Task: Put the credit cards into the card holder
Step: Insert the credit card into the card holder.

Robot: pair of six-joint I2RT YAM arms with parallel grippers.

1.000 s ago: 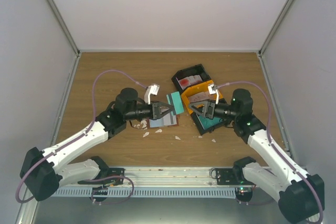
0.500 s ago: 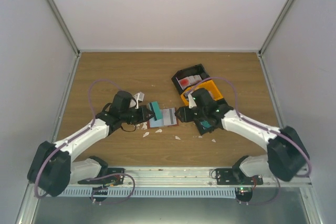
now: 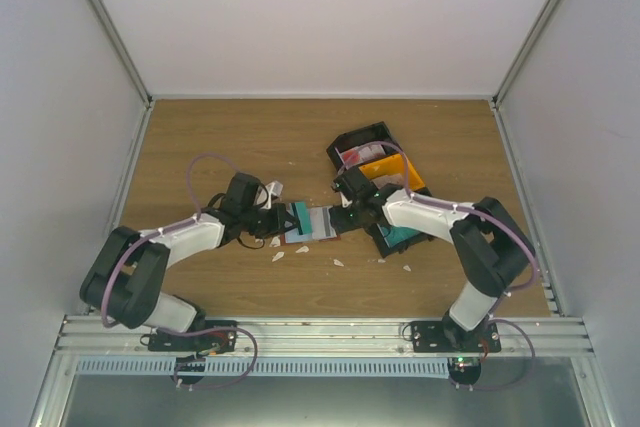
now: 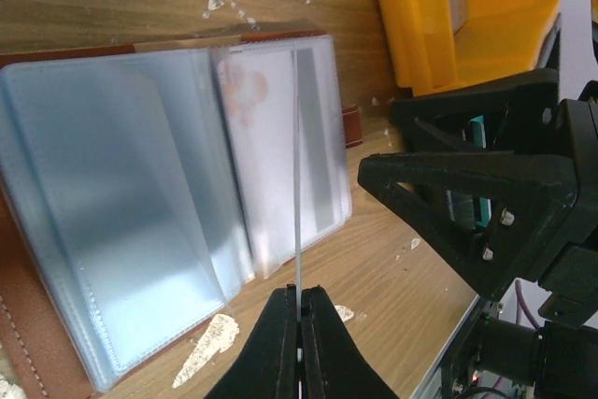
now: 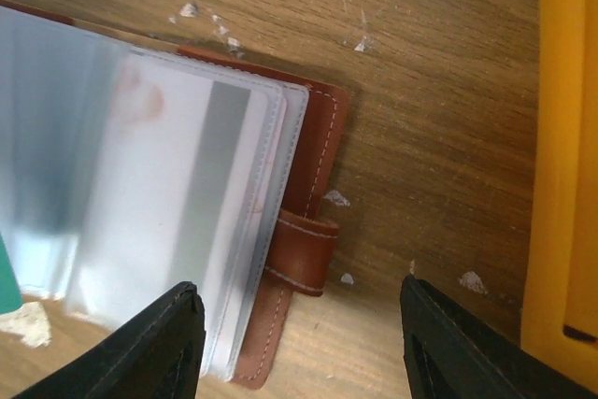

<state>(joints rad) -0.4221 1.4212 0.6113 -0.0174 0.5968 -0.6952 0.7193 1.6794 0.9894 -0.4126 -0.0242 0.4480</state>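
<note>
The card holder (image 3: 322, 224) lies open on the wood, its clear sleeves (image 4: 140, 212) spread and its brown leather edge and strap (image 5: 304, 249) on the right. My left gripper (image 3: 287, 219) is shut on a teal credit card (image 3: 300, 215). In the left wrist view that card (image 4: 297, 184) is edge-on, rising from the gripper (image 4: 300, 298) over the sleeves. My right gripper (image 3: 343, 215) stands open over the holder's right edge, and nothing is between its fingers (image 5: 177, 343). A whitish card with a grey stripe (image 5: 201, 221) sits in a sleeve.
A black bin (image 3: 362, 139) at the back holds a red-and-white card (image 3: 362, 155). A yellow bin (image 3: 390, 169) stands next to it, close to my right gripper. A teal card (image 3: 400, 237) lies in another black bin. White scraps (image 3: 338, 262) dot the wood.
The right arm has swung left from the bins to the holder's right edge, its jaws opening wider. The left gripper has drawn back and lowered the teal card over the holder.
</note>
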